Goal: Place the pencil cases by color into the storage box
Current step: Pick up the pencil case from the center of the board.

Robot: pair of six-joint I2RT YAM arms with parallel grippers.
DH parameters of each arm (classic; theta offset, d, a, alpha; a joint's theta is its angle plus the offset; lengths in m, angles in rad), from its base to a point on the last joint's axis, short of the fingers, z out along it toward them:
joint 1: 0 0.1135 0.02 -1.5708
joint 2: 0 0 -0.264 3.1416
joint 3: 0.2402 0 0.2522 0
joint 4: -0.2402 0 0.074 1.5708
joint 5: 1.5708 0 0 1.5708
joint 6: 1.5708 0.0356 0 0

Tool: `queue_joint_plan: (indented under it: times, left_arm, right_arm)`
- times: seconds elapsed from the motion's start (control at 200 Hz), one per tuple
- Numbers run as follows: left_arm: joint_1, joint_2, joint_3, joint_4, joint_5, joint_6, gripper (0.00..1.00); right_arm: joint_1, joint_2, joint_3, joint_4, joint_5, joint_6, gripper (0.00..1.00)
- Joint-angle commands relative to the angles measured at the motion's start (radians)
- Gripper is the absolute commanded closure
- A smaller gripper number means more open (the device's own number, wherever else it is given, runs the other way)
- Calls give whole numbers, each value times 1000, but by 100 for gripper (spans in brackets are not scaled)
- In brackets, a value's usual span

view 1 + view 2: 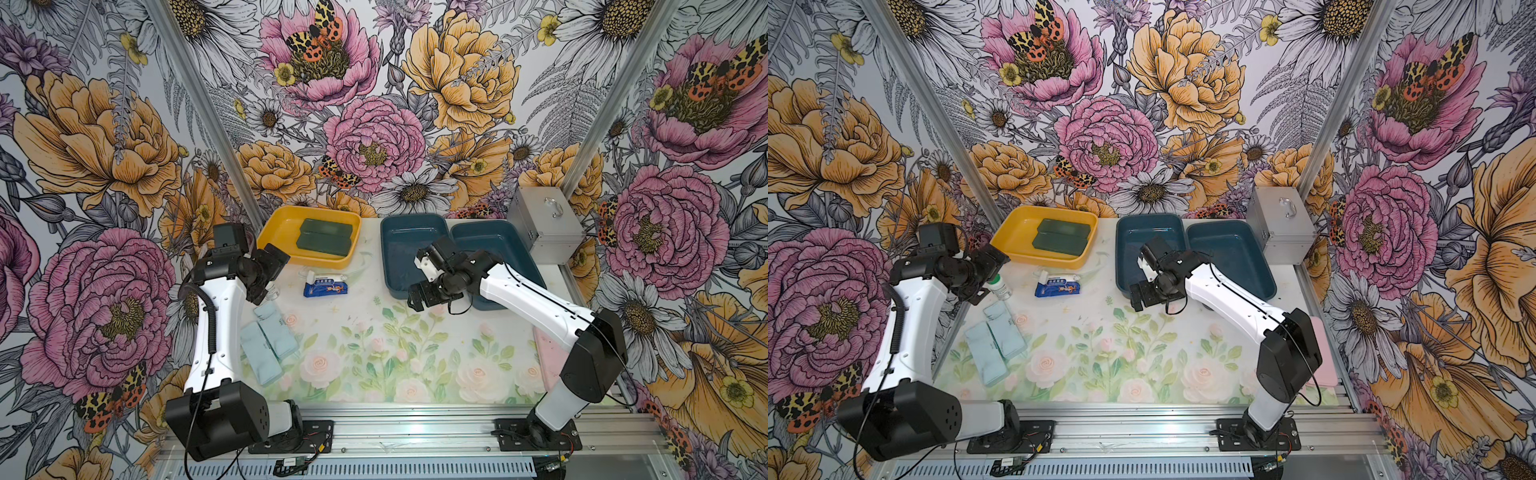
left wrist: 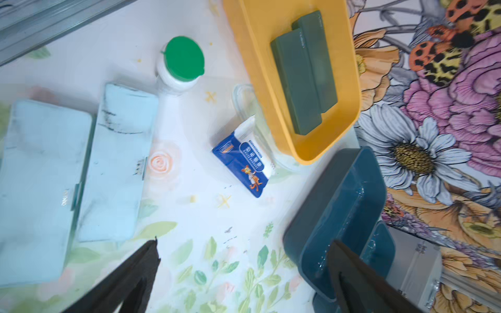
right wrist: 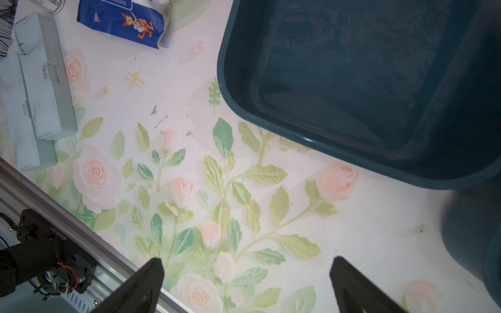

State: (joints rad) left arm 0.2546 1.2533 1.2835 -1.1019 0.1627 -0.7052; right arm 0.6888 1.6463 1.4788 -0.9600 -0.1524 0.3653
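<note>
Sorting: green pair (image 1: 325, 240) done in yellow tray (image 1: 286, 233), upper centre; pale blue cases (image 1: 268, 343) lie lower left on surface, pink cases (image 1: 1329, 374) at right edge. Both jaws wide, empty; next likely a blue-case grasp

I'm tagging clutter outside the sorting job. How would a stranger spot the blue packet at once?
Find the yellow plastic tray at the back. In front of it lies the small blue printed packet. Unlike the plain pale blue plastic cases nearby, it carries an orange cartoon animal.
</note>
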Motion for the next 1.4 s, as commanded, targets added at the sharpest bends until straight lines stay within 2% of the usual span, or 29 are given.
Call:
queue_joint_plan:
  times: [0.0, 0.275, 0.46, 0.595, 0.916, 1.391]
  left_arm:
    - [12, -90, -99, -55, -100, 66, 1]
    - [-27, -123, -287, -46, -276, 59, 1]
    - [-63, -98, -333, -6, -332, -3, 1]
    - [-85, -54, -365, 57, -355, 41, 1]
    - [-54, -19, -442, 178, -338, 73, 1]
    - [-13, 198, -395, 273, -306, 166, 1]
  right_arm:
    - [25, -46, -15, 7, 7, -1, 1]
    - [65, -61, 3, -27, 13, 67, 1]
    - [82, -5, 109, -132, 6, 91, 1]
    - [83, 52, 189, -229, -10, 96, 1]
    - [80, 129, 351, -322, 4, 128, 1]
    - [78, 92, 318, -319, 33, 179, 1]
